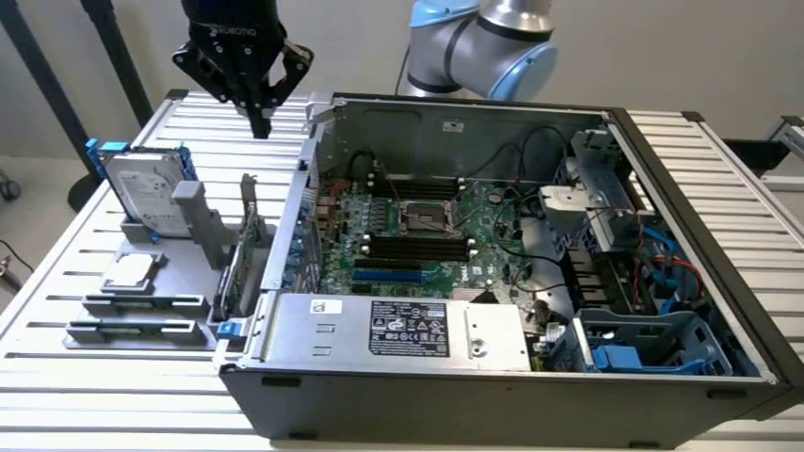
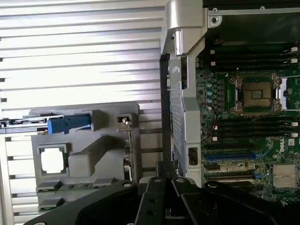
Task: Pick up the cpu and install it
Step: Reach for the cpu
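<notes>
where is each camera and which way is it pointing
Exterior view: off the arm, raised, looking down across the table at the open computer case; the arm and gripper show.
Wrist view: on the wrist, looking down past the gripper at the cpu in its holder and the case's motherboard.
Shared: the gripper, the cpu, the socket.

White ROBOTIQ on my black claw. DELL on the flat green motherboard. White sticker on the grey metal power supply box: print unreadable.
</notes>
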